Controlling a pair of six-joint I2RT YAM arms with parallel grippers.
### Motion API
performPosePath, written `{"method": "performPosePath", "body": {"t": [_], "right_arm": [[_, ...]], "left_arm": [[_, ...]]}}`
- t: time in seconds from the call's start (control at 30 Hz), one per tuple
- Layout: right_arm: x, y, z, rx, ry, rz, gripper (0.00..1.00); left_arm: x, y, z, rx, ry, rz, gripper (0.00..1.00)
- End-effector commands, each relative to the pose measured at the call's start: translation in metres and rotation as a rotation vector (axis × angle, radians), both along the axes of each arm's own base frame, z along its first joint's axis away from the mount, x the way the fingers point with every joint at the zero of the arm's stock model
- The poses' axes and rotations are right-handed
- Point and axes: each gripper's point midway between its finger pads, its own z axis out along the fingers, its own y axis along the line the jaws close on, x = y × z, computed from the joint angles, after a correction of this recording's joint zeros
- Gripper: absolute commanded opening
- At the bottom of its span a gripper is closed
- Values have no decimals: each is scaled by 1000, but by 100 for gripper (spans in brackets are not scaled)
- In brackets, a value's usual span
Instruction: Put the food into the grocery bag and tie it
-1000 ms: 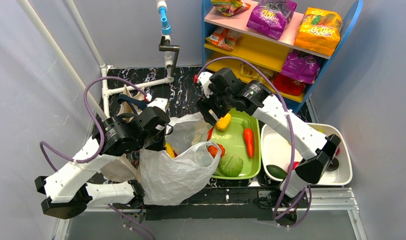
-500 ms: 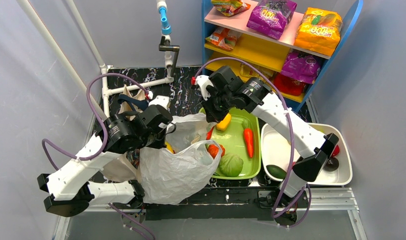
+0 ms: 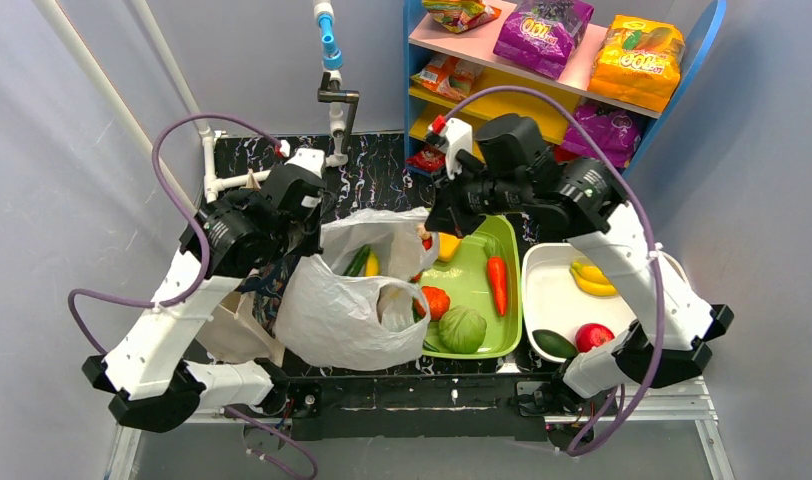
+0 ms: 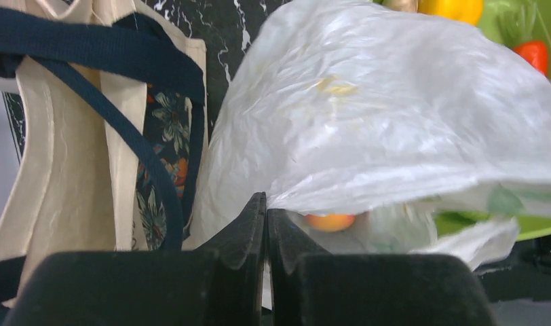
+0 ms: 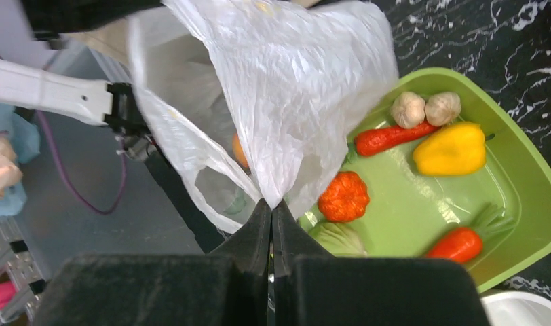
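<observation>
The left gripper (image 4: 267, 202) and right gripper (image 5: 271, 208) were each clamped tight on an edge of the grocery bag (image 5: 307, 81).

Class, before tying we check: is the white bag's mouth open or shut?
Open: the bag gapes between the left pincer and right pincer, each pinching its rim; food shows inside.

The top camera looks steeply down from high behind the near edge of the desk (image 3: 372, 185), taking in everything. Both wrist cameras sit tight against the grocery bag (image 4: 395, 115): left sideways at it, right down over it and the green tray (image 5: 408, 214). All three share the bag.
</observation>
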Motion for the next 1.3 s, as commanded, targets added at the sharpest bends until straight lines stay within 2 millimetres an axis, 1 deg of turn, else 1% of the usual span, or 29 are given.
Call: {"method": "performPosePath", "body": {"t": [0.0, 0.1, 0.2, 0.23, 0.27, 0.3, 0.33, 0.37, 0.4, 0.43, 0.5, 0.6, 0.67, 0.73, 0.83, 0.93, 1.0, 1.1, 1.2, 1.27], "right_arm": [[-7, -3, 45, 136, -34, -40, 1], [-7, 0, 53, 187, -43, -48, 1], [-7, 6, 44, 190, -10, -40, 1], [-7, 8, 40, 185, 4, -37, 1], [-7, 10, 34, 178, 22, -37, 1], [-6, 13, 30, 172, 37, -41, 1], [-5, 15, 26, 165, 48, -45, 1], [-3, 16, 24, 161, 55, -52, 1], [1, 18, 21, 152, 61, -65, 1], [4, 19, 20, 144, 67, -79, 1], [11, 20, 18, 121, 73, -116, 1], [20, 22, 17, 88, 85, -157, 1], [25, 22, 16, 72, 92, -182, 1], [29, 23, 14, 57, 102, -213, 1], [30, 22, 12, 51, 118, -231, 1], [28, 21, 7, 42, 141, -244, 1], [27, 21, 5, 35, 156, -250, 1], [26, 18, 2, 27, 166, -265, 1], [26, 15, -2, 16, 186, -296, 1], [23, 13, -8, 8, 208, -305, 1]], "left_arm": [[22, 2, 16, 9, -59, -5, 0], [31, 6, 16, 21, -51, 22, 0], [29, 7, 20, 12, -30, 42, 0], [26, 6, 23, -5, -23, 38, 3], [21, 1, 25, -31, -5, 16, 13], [14, -3, 26, -61, 21, -5, 31], [7, -6, 26, -88, 44, -11, 53], [-3, -7, 24, -113, 72, -18, 68], [-9, -6, 20, -121, 98, -16, 77], [-18, -4, 19, -135, 109, -16, 83], [-35, -3, 16, -162, 128, -34, 91], [-57, -14, 19, -229, 135, -116, 97], [-67, -27, 21, -268, 141, -166, 98], [-73, -40, 23, -295, 162, -188, 97], [-75, -60, 23, -352, 188, -194, 92], [-80, -84, 19, -423, 200, -241, 91], [-85, -97, 11, -437, 220, -267, 90], [-92, -111, -2, -433, 248, -270, 90], [-98, -123, -19, -411, 280, -226, 89], [-100, -129, -24, -397, 268, -189, 89]]}}
